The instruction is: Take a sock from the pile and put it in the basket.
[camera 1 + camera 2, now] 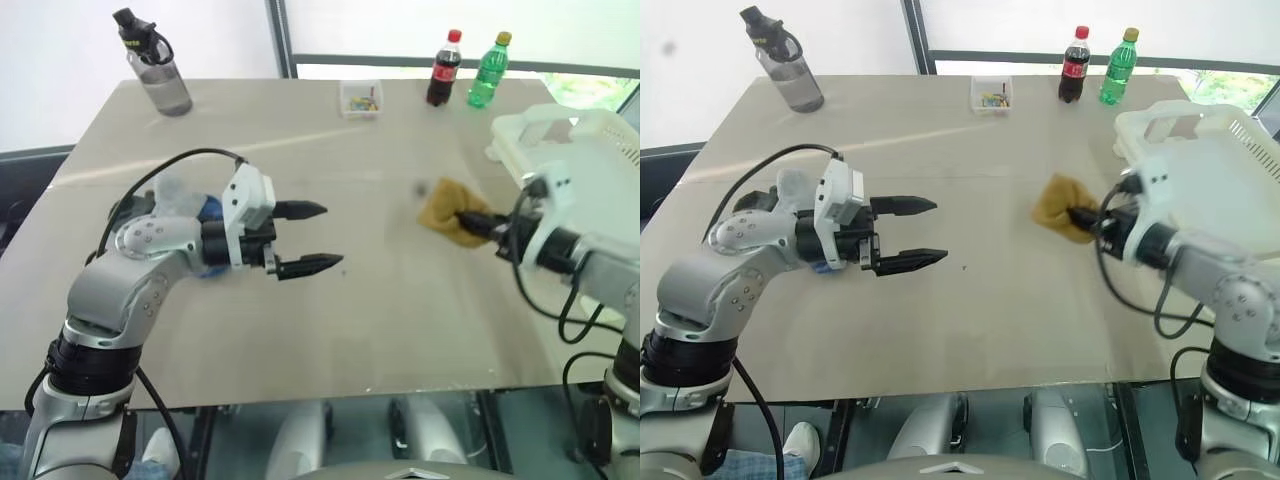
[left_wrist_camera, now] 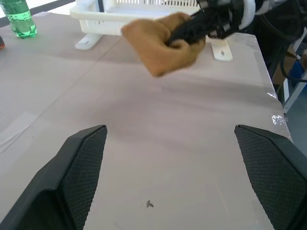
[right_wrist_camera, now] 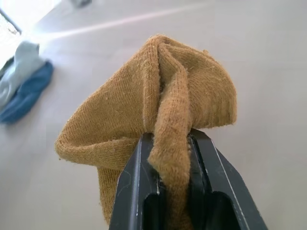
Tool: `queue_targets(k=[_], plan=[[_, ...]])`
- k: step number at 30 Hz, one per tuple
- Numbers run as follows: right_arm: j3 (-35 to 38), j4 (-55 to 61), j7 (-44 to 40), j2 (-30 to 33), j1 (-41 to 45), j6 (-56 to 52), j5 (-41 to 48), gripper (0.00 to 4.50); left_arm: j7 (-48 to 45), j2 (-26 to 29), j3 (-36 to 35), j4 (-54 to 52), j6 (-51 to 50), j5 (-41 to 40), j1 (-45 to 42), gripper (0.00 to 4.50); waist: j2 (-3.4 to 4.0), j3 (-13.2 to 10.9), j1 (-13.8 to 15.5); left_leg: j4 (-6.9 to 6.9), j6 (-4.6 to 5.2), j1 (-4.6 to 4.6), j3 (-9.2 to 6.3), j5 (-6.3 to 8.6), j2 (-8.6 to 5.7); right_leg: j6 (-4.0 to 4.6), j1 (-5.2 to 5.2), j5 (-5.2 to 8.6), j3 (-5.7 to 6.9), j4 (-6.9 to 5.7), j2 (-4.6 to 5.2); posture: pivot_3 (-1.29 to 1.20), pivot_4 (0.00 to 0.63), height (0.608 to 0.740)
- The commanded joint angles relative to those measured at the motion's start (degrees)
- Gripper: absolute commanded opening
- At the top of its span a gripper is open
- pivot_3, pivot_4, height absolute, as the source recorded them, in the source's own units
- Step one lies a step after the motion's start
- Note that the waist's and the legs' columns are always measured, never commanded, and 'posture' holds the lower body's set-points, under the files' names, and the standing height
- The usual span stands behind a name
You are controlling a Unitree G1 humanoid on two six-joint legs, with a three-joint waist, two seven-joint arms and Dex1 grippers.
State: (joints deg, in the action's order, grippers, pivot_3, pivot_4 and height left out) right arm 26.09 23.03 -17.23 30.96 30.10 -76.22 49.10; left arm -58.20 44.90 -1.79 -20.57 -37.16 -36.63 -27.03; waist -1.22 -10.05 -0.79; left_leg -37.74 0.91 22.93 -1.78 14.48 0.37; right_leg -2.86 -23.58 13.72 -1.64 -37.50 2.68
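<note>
A mustard-yellow sock [image 1: 441, 213] hangs above the table, pinched in my right gripper [image 1: 470, 224], which is shut on it; the right wrist view shows the sock [image 3: 163, 120] bunched between the two fingers. The white slotted basket [image 1: 590, 135] stands at the table's right edge, just behind that arm. My left gripper [image 1: 312, 238] is open and holds nothing, hovering over the table's left half and pointing toward the sock. The pile of blue and light grey socks [image 3: 21, 86] lies behind the left arm, partly hidden by it [image 1: 208, 210].
At the far left corner stands a grey water bottle [image 1: 158, 68]. A small clear box [image 1: 361, 98], a cola bottle [image 1: 444, 68] and a green bottle [image 1: 489, 70] stand along the table's far edge. Bare tabletop lies between the two grippers.
</note>
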Motion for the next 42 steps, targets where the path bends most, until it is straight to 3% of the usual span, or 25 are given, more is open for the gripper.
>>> queue_targets(k=[1,9,22,23,24,30,36,42], plan=[[7.47,-6.25,3.59,4.22,4.60,1.29,-1.86,0.03,0.75,-0.29,-1.93,-1.19,-1.07,-2.30,-2.11,4.50,0.00,-0.02,0.09,0.00,0.00,0.00,0.02,0.00,-0.01,0.00,0.00,0.00,-0.01,0.00,0.01,0.00,0.150,0.740],[12.73,-21.38,7.58,9.71,6.66,9.15,-9.18,0.03,4.34,-2.30,-3.50,-0.98,-5.80,-7.09,-4.70,4.50,0.02,-0.04,-0.22,-0.01,0.01,0.06,0.31,0.00,0.00,-0.01,-0.01,0.00,-0.03,0.01,0.02,0.00,0.150,0.740],[17.63,-32.51,13.36,8.81,4.69,13.53,-13.52,0.03,5.42,-2.50,-2.98,-1.47,-5.51,-6.36,-4.71,4.50,0.09,-0.07,-0.15,-0.03,0.01,-0.02,0.41,0.00,-0.01,-0.01,-0.02,0.00,-0.13,-0.10,0.00,0.00,0.150,0.740],[17.87,-32.87,13.61,8.74,4.85,13.60,-13.43,1.06,5.46,-2.53,-2.96,-1.46,-5.53,-6.37,-4.74,4.50,0.10,-0.08,-0.14,-0.03,0.01,-0.02,0.41,0.00,-0.01,-0.01,-0.02,0.00,-0.14,-0.10,0.01,0.00,0.150,0.740],[17.64,-33.09,13.47,8.95,4.77,13.64,-13.55,1.36,5.49,-2.57,-2.93,-1.43,-5.51,-6.37,-4.78,4.50,0.10,-0.08,-0.15,-0.03,0.01,-0.02,0.41,0.00,-0.01,-0.01,-0.02,0.00,-0.14,-0.10,0.00,0.00,0.150,0.740],[15.49,-31.19,12.05,9.80,3.22,14.00,-14.54,4.14,4.94,-2.05,-2.60,-1.48,-5.67,-6.36,-4.34,4.50,0.10,-0.08,-0.17,-0.03,0.01,-0.03,0.41,0.00,-0.01,-0.01,-0.02,0.00,-0.14,-0.12,0.00,0.00,0.150,0.740],[12.36,-30.30,8.98,13.19,1.09,20.65,-18.47,4.14,4.96,-2.07,-2.76,-1.50,-5.62,-6.42,-4.15,4.50,0.14,-0.10,-0.12,-0.04,0.01,-0.02,0.42,0.00,-0.01,-0.01,-0.02,0.00,-0.16,-0.11,0.00,0.00,0.150,0.740],[6.72,-20.14,-7.92,13.71,-3.84,33.10,-16.36,4.14,5.70,-1.13,-4.08,-1.74,-6.75,-6.64,-1.98,4.50,0.15,-0.11,-0.47,-0.04,0.01,-0.07,0.46,0.00,0.02,-0.02,-0.02,0.00,-0.20,-0.13,-0.03,0.00,0.150,0.740]])
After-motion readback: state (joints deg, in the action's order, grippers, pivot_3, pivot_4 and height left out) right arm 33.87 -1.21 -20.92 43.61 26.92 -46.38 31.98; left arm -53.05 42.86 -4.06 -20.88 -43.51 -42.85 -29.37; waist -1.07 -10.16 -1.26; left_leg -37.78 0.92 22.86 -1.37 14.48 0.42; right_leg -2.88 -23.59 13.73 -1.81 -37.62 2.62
